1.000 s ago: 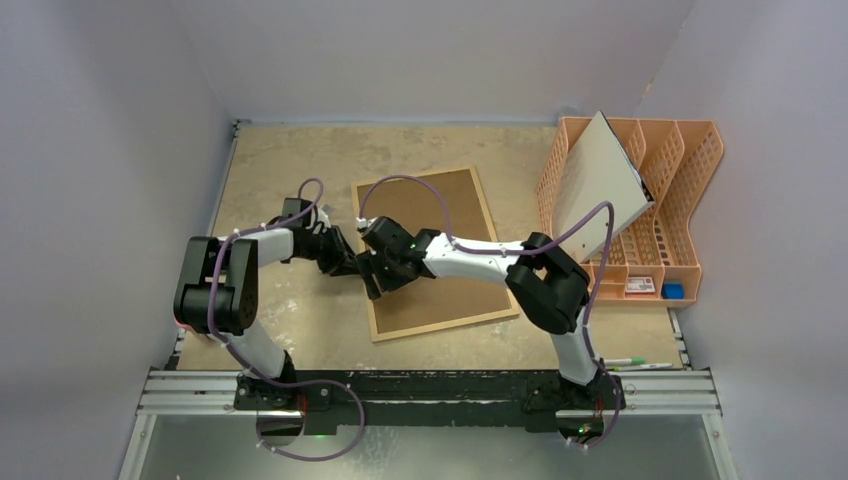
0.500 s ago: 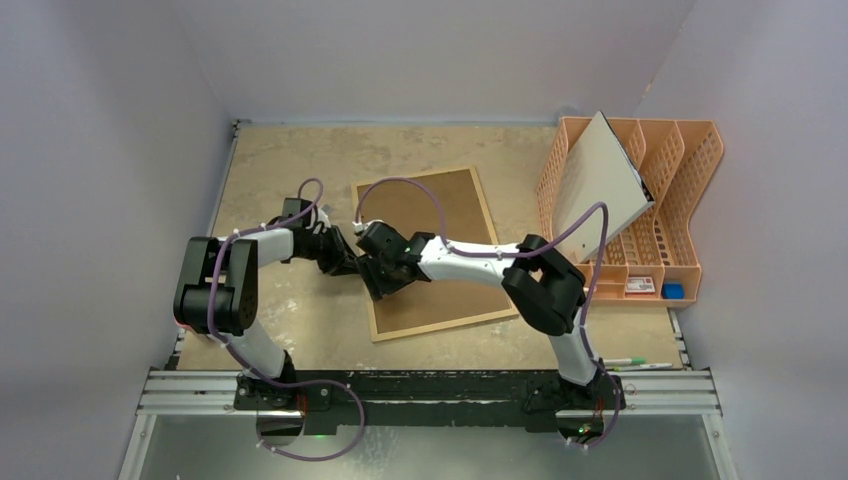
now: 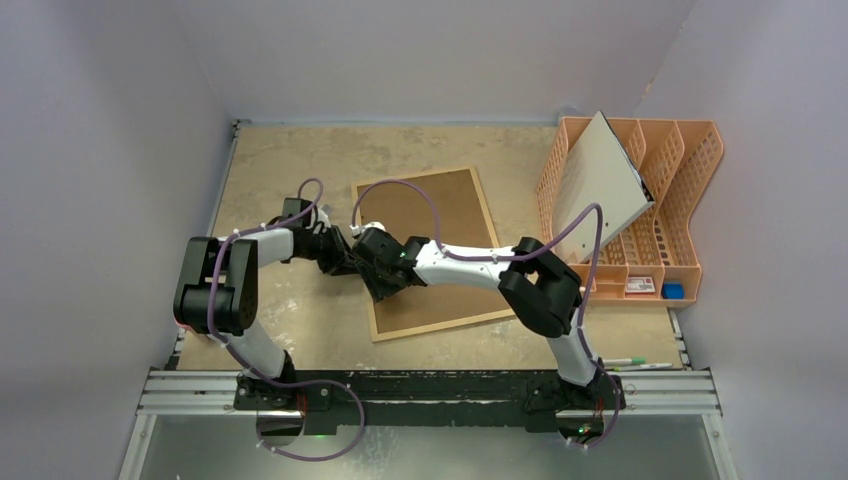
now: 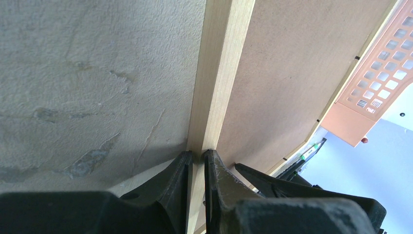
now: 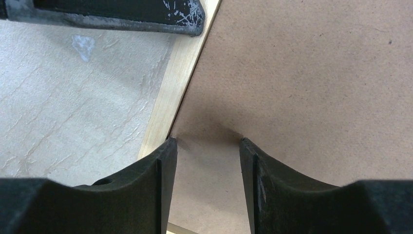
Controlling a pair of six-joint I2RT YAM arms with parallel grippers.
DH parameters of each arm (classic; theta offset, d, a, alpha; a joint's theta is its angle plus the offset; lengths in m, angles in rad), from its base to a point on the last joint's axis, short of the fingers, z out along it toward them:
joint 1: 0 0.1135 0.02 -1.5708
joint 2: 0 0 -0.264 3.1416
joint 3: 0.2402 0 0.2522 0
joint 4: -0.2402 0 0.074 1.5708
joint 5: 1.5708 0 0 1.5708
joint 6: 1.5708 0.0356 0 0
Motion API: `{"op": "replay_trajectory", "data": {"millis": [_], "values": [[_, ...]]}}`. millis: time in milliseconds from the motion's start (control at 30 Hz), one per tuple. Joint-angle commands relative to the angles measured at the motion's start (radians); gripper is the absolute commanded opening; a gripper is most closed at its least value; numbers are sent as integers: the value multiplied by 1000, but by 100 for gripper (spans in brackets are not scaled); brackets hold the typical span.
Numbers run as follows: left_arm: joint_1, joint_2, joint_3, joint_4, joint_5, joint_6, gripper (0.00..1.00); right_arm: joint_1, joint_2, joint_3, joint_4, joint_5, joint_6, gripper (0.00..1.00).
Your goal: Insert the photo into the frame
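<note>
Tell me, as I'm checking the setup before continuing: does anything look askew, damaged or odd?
The frame lies back up, skewed against the table edges. A grey-white board leans crookedly out of the orange rack. No spills or damage visible.

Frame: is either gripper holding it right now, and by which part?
The left gripper clamps the frame by its left wooden rail. The right gripper holds nothing; its jaws stand open over the fibreboard back.
</note>
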Motion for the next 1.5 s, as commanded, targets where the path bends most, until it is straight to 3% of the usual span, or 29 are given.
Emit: {"op": "replay_trajectory", "data": {"millis": [0, 733, 1067, 1467], "values": [[-8, 50, -52, -134, -188, 49, 16, 11, 120, -56, -103, -25, 42, 52], [-7, 53, -52, -135, -191, 49, 16, 12, 109, -100, -63, -145, 43, 57], [-7, 51, -52, -139, -195, 50, 16, 12, 144, -80, -76, -99, 46, 63], [-7, 56, -50, -141, -195, 51, 16, 15, 174, -77, -93, -58, 56, 49]]}}
